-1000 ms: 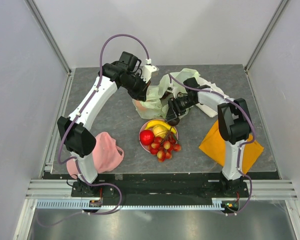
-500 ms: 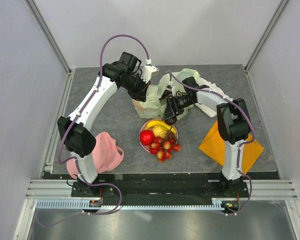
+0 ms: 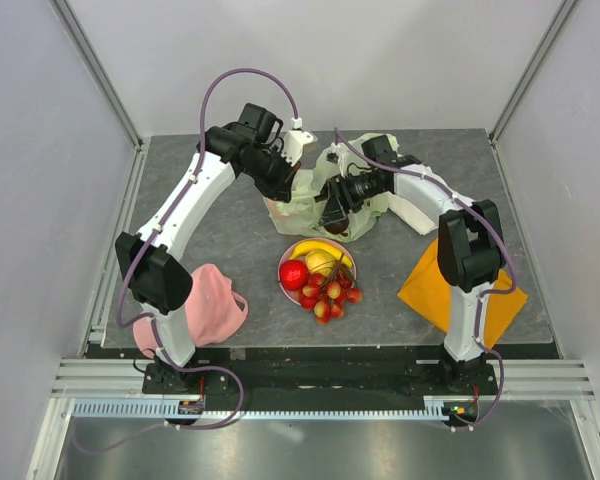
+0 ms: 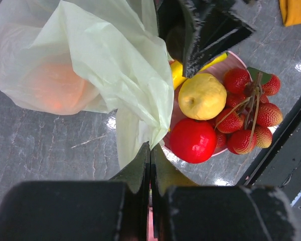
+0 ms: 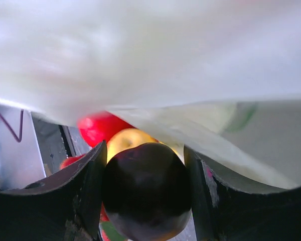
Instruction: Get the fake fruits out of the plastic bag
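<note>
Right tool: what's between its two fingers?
A dark plum, held by the right tool, seen in the right wrist view; the plastic bag drapes above it.

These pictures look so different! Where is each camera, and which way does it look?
Top camera: high behind the robot, looking down on the table; left arm, right arm and bases show.
Left wrist camera: on the left arm, looking down past the left gripper, shut on the plastic bag, at the pink plate.
Right wrist camera: on the right arm, looking along the right gripper, holding the dark plum, at the bag.
Shared: both wrist views show the red apple.
</note>
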`<state>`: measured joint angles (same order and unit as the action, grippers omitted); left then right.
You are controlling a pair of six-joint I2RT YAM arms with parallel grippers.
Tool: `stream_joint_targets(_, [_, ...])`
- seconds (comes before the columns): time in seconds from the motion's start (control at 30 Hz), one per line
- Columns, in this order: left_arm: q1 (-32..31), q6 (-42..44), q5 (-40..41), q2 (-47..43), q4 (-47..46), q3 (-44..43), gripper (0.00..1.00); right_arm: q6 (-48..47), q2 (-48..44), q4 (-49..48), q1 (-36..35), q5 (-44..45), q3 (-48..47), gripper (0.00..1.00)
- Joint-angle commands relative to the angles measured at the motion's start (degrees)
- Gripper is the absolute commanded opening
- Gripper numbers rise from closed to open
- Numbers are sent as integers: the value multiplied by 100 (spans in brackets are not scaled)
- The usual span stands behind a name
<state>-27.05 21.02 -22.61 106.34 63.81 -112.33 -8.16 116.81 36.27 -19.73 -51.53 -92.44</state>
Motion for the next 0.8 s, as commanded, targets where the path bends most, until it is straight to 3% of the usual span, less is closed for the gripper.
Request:
stream_joint_targets(0.0, [33, -256, 248, 193, -149, -394, 2, -695, -554, 432, -373, -551, -573, 46])
stream_joint_targets(0.17, [33, -282, 362, 185, -194, -483, 2, -1370, -555, 995, -892, -534, -582, 47])
stream_joint_targets(0.37, [51, -300, 345, 97, -229, -325, 2, -1424, -327, 1250, -1139, -438, -581, 48])
stream_joint_targets(0.5, [77, -291, 319, 44, -246, -254, 2, -1846, -10, 2092, -1226, -393, -942, 48])
stream_joint_targets(0.77, [112, -282, 266, 62, -290, -236, 1, -1979, 105, 2270, -1499, -375, -863, 49])
